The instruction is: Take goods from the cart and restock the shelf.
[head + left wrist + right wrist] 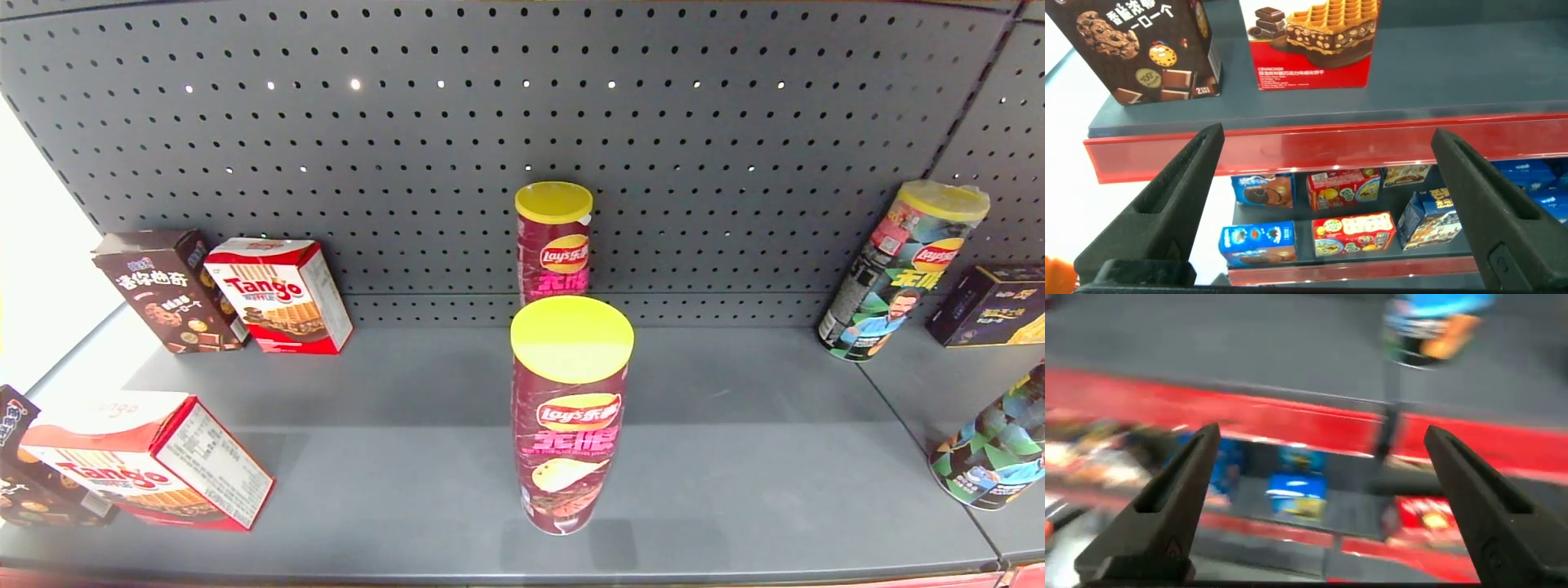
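Two maroon chip cans with yellow lids stand upright mid-shelf, the front can directly ahead of the back can. My left gripper is open and holds nothing; it hovers in front of the red shelf edge, below a brown cookie box and a red wafer box. My right gripper is also open and holds nothing, facing the red shelf edge below a green-and-blue can.
On the grey shelf, a brown cookie box and a red wafer box stand back left. Another wafer box and a dark box sit front left. Green-black cans and a dark box stand right. Lower shelves hold small boxes.
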